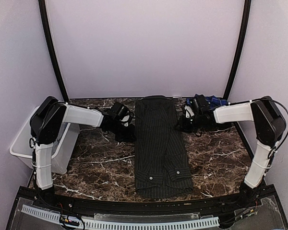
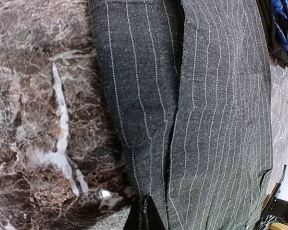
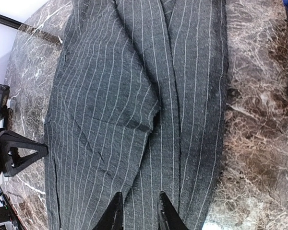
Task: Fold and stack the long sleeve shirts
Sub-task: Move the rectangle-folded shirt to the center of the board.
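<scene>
- Right gripper [image 3: 140,213] hung released, its two tips apart with striped cloth showing between them; nothing was held.
- Left gripper [image 2: 144,218] showed only a dark sliver at the bottom of its wrist view, tips close together; whether it was pinching cloth I cannot tell.
- Both sat low at the far half of the black pinstripe shirt [image 1: 158,148], one at each long edge; the left was just beside the left edge, the right at the right edge.
- The shirt lay in mid-table as a long narrow strip, sleeves folded in, buttoned cuffs at the near end; the step in hand looked to be the crosswise fold.
- To do it well: grip both edges level with each other; catch every layer, the loose sleeve flap too; lift little and carry evenly, or the strip would skew.
- The blue plaid shirt [image 1: 212,101] lay at the far right corner behind the right arm, folded; keep the right wrist off it.
- Marble table [image 1: 101,163] beneath; white bin [image 1: 24,143] off the left edge, well apart.
</scene>
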You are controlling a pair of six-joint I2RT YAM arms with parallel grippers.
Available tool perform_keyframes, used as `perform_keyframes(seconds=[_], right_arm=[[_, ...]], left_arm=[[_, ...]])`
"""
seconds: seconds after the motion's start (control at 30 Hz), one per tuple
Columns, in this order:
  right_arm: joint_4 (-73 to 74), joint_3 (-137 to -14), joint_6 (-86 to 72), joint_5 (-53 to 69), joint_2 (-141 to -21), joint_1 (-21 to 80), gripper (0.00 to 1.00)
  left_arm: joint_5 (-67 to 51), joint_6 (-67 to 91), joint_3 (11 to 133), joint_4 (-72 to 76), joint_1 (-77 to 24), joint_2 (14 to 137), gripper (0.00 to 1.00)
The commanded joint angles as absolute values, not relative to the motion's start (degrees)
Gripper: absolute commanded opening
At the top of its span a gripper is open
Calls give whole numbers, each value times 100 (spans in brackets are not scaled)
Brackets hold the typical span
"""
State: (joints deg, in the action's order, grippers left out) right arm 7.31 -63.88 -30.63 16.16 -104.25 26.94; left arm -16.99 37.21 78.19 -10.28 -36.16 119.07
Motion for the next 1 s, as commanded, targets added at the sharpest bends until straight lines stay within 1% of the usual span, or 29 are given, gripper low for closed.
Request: perform_keyframes(seconds=[0.0,0.33,0.53,0.7,0.97], right_arm=[[635,-6223,-3033,1469,-10114,2757,23],[604,-5986,-3052,1422,-9912,2902,23],[610,-5881,-3122,1551,-9780,3266,23],[616,-5697,-3226,1566,-9674,3625,23],[490,-5149,-3559,1614,-9383,4116,22]], left_arm=[[-1699,3591,7998,-1329,-3437,11849,0],[-1538,3362,7980,-1663,-3080,11706,0],[-1484,3448,7784,-1730,-3076,11580,0],[-1513,3612,7377,-1588,-3076,11256,0],[-1535,3718,7022,-1448,-3076,10951,0]])
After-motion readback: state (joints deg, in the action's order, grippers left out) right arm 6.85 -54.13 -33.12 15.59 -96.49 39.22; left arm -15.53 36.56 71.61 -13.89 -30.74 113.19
